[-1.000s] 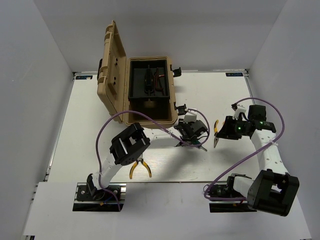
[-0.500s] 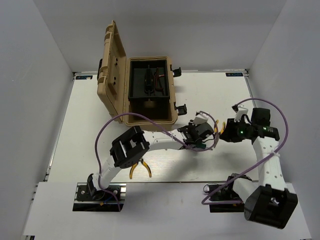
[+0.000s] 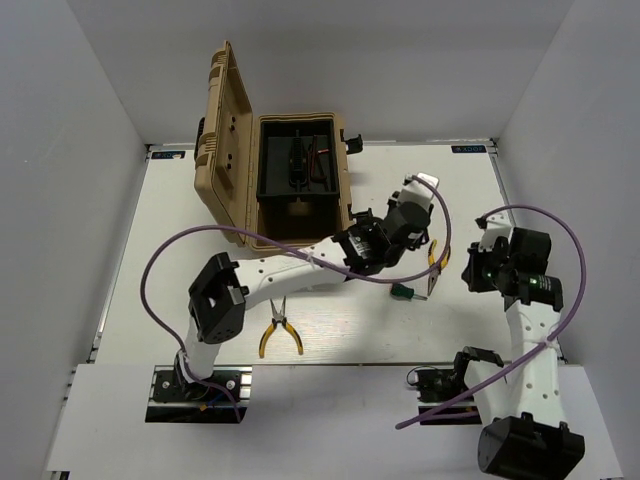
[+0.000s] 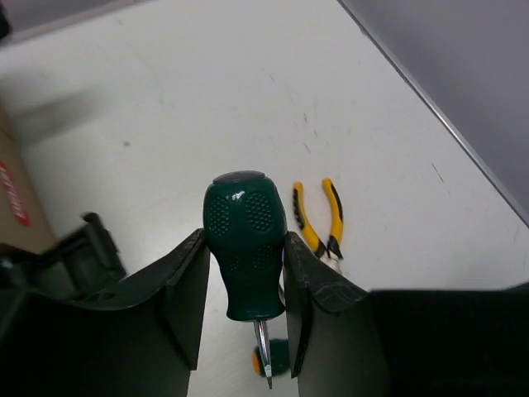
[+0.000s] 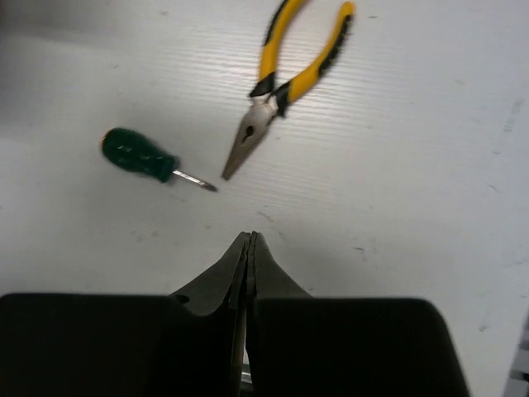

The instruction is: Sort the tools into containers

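Note:
My left gripper point(image 4: 245, 248) is shut on a stubby green-handled screwdriver point(image 4: 243, 217), held above the table, shaft pointing down. In the top view it point(image 3: 398, 228) hovers right of the open tan toolbox point(image 3: 228, 190). A second green screwdriver point(image 3: 403, 291) and yellow-handled pliers point(image 3: 433, 262) lie on the table below it; both show in the right wrist view, the screwdriver point(image 5: 136, 155) and the pliers point(image 5: 285, 78). My right gripper point(image 5: 250, 241) is shut and empty, right of them point(image 3: 480, 270). Other yellow pliers point(image 3: 278, 328) lie near the left arm.
The toolbox lid point(image 3: 225, 120) stands open to the left. Its black inner tray point(image 3: 270, 165) holds dark tools I cannot make out. A black latch point(image 3: 360, 213) sticks out on the box's right side. Purple cables loop off both arms.
My left gripper has swung up and to the right with the screwdriver, away from the table. My right gripper has drawn back right from the pliers, which lie on the table.

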